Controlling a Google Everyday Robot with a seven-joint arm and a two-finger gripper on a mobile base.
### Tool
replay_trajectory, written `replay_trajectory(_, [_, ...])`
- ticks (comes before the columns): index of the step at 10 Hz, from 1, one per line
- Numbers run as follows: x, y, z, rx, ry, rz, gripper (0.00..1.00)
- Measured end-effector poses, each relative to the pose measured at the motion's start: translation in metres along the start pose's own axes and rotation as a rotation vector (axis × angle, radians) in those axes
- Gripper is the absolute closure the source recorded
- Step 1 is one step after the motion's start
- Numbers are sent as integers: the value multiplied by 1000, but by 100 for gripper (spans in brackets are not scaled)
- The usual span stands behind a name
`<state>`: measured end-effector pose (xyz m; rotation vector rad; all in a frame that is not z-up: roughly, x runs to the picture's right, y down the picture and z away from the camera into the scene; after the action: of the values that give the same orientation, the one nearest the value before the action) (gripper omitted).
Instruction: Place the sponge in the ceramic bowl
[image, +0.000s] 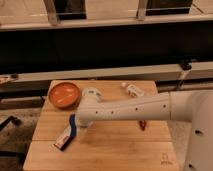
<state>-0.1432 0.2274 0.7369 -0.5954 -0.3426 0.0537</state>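
Gripper (75, 127) mostly hidden under wrist, gripping sponge (71, 121)

The sponge (72, 120) is a small, flat, dark-blue piece pinched in the closed gripper (76, 125) at the arm's tip. It sits at about 6 o'clock from the ceramic bowl (64, 94), near it but not touching. The bowl is round, shallow and orange-red with 1 paler mark inside, and stands upright toward 10 o'clock on the wooden table (115, 147).
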Motion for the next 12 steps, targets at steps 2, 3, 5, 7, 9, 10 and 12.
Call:
replay_trajectory(2, [-9, -6, 12, 1, -5, -3, 100])
replay_trajectory(3, [-17, -8, 21, -4, -7, -6, 100])
replay_trajectory(5, [-27, -13, 34, -6, -7, -7, 100])
replay_trajectory(7, [-46, -15, 50, -14, -7, -15, 100])
replay_trajectory(9, [-58, -15, 57, -22, -8, -25, 100])
replay_trajectory(10, [-63, -18, 61, -19, -7, -31, 100])
replay_trajectory(12, [-83, -16, 67, -25, -9, -46, 100])
